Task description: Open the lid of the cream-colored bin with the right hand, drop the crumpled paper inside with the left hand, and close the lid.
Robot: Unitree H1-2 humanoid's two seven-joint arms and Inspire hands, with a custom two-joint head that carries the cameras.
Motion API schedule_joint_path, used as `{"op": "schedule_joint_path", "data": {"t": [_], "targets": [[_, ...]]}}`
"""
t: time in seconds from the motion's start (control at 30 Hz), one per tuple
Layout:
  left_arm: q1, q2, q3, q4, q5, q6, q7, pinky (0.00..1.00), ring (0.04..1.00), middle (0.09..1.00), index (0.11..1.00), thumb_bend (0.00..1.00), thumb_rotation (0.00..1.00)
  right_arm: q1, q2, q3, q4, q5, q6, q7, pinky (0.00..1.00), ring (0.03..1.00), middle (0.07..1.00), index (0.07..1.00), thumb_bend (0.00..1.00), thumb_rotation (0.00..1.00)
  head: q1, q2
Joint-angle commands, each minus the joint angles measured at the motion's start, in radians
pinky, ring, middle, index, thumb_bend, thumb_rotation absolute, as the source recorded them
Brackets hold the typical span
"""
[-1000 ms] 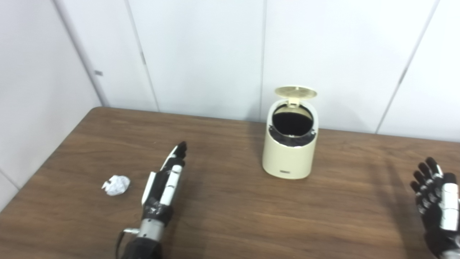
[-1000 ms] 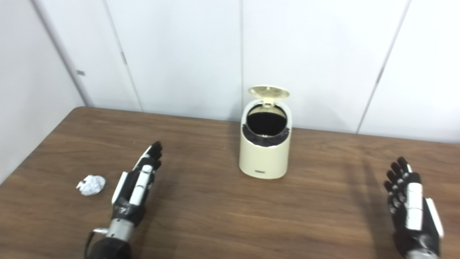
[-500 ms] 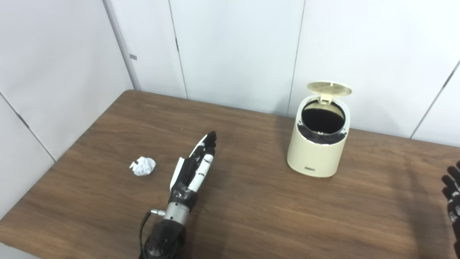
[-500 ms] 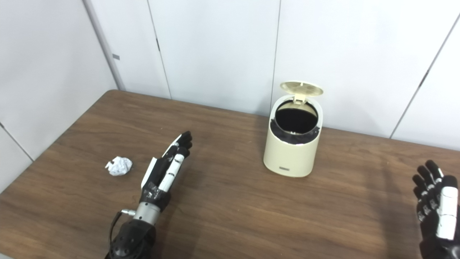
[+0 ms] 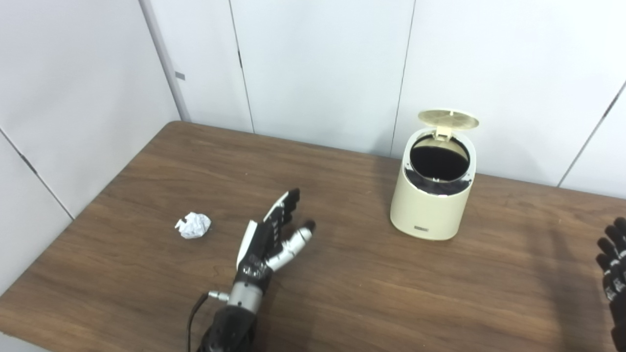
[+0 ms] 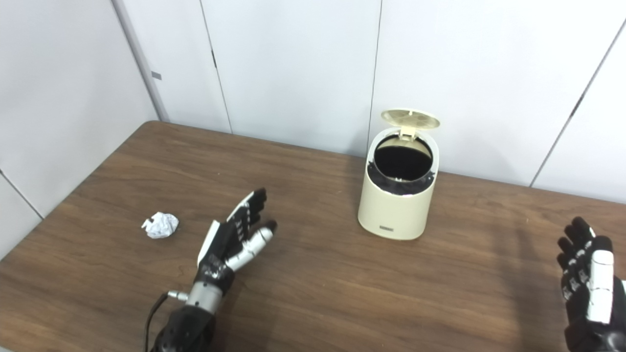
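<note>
The bin [image 6: 396, 195] has its lid [image 6: 410, 118] up. The paper ball [image 6: 160, 225] lies well left of it — the left hand [image 6: 235, 240], fingers apart and empty, must grab it next. The right hand [image 6: 587, 283] waits, fingers apart.

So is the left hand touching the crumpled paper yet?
Apart. The right eye view shows bare table between the crumpled paper and the left hand, whose fingers are spread open and hold nothing.

We see our left hand [image 5: 270, 238] over the desk [image 5: 342, 293], fingers spread, holding nothing, near the crumpled paper [image 5: 193, 225]. The cream bin [image 5: 433, 205] stands farther right, lid [image 5: 448, 119] up. Our right hand [image 5: 614, 274] shows partly at the edge.
</note>
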Motion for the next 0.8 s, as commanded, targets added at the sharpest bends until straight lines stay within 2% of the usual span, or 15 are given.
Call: {"op": "schedule_joint_path", "data": {"t": [0.0, 0.37, 0.47, 0.57, 0.73, 0.77], "targets": [[-0.019, 0.034, 0.014, -0.068, 0.01, 0.014, 0.001, 0.96, 0.968, 0.934, 0.926, 0.71, 0.31, -0.032, -0.008, 0.006, -0.038, -0.01, -0.024, 0.004, 1.0, 0.969, 0.966, 0.95, 0.42, 1.0, -0.001, 0.0], [-0.053, 0.155, 0.084, -0.181, 0.032, 0.115, -0.005, 0.87, 0.908, 0.907, 0.913, 0.87, 0.28, -0.029, -0.004, 0.011, -0.011, 0.023, -0.025, 0.023, 1.0, 1.0, 1.0, 0.999, 0.43, 1.0, -0.02, -0.007], [-0.059, 0.176, 0.106, -0.196, 0.022, 0.134, -0.007, 0.9, 0.908, 0.908, 0.905, 0.9, 0.28, -0.027, -0.008, 0.01, 0.019, 0.029, -0.052, 0.035, 1.0, 1.0, 1.0, 1.0, 0.45, 1.0, -0.021, -0.008], [-0.065, 0.2, 0.125, -0.209, 0.027, 0.144, -0.008, 0.9, 0.908, 0.903, 0.894, 0.9, 0.27, -0.028, -0.008, 0.009, 0.041, 0.028, -0.072, 0.039, 1.0, 1.0, 1.0, 1.0, 0.48, 1.0, -0.024, -0.008], [-0.066, 0.249, 0.126, -0.23, 0.101, 0.181, -0.01, 0.85, 0.883, 0.895, 0.883, 0.9, 0.24, -0.029, -0.008, 0.005, 0.045, 0.034, -0.074, 0.038, 1.0, 1.0, 1.0, 1.0, 0.47, 1.0, -0.022, -0.006], [-0.064, 0.267, 0.12, -0.235, 0.133, 0.185, -0.013, 0.79, 0.864, 0.89, 0.888, 0.89, 0.27, -0.029, -0.01, 0.005, 0.044, 0.032, -0.071, 0.037, 1.0, 1.0, 1.0, 1.0, 0.47, 1.0, -0.019, -0.005]]}}
